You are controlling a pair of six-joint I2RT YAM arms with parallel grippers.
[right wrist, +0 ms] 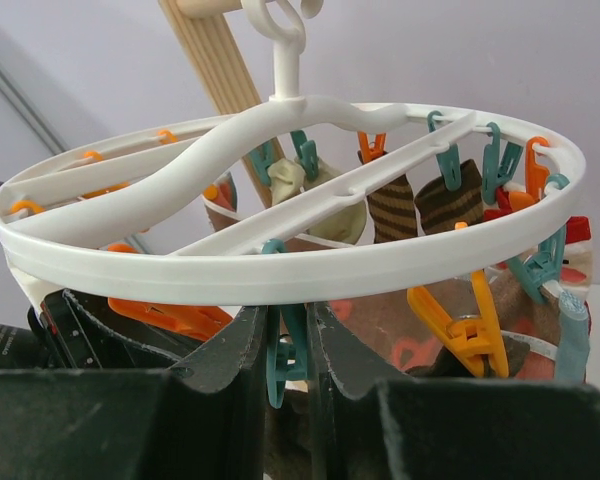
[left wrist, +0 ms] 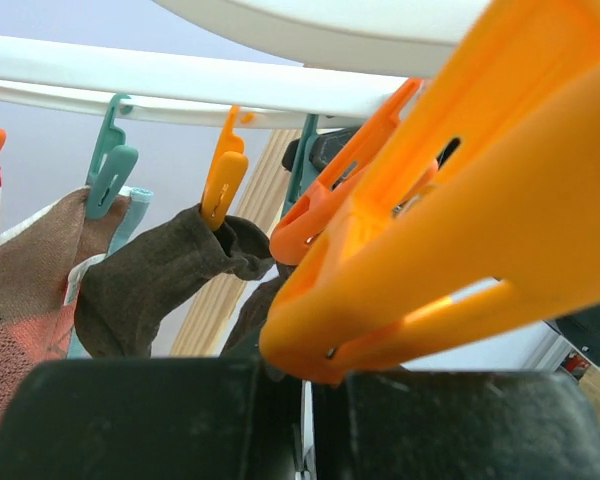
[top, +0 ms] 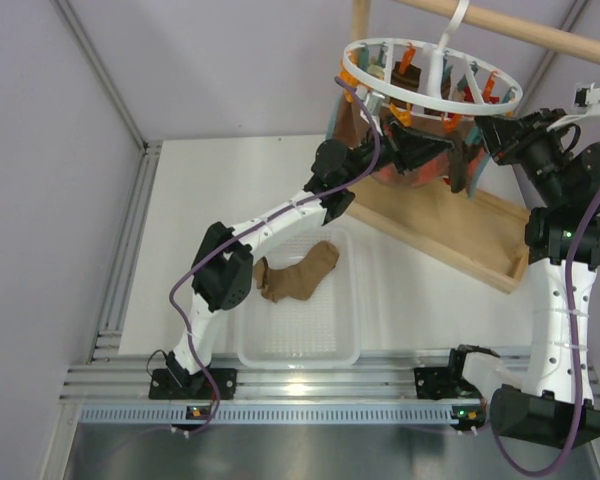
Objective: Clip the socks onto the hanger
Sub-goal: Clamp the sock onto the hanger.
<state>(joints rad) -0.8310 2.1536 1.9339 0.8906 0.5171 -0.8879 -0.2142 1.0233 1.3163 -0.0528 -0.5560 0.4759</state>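
The white ring hanger (top: 420, 41) hangs from the rod, rimmed with orange and teal pegs; its rim fills the right wrist view (right wrist: 280, 270). My right gripper (right wrist: 292, 320) is shut on a teal peg (right wrist: 288, 365) under the rim, at the ring's right side (top: 490, 135). My left gripper (left wrist: 305, 375) sits under the ring (top: 405, 150), jaws almost together, with a dark brown sock (left wrist: 248, 315) running down into them behind a big orange peg (left wrist: 460, 230). Another dark sock (left wrist: 150, 280) hangs from an orange peg. A tan sock (top: 300, 272) lies in the tray.
A clear plastic tray (top: 300, 350) sits at the table's near edge. The wooden frame's base (top: 450, 225) and rod (top: 520, 28) stand at back right. A reddish printed cloth (right wrist: 430, 330) and striped socks (right wrist: 420, 205) hang from the hanger.
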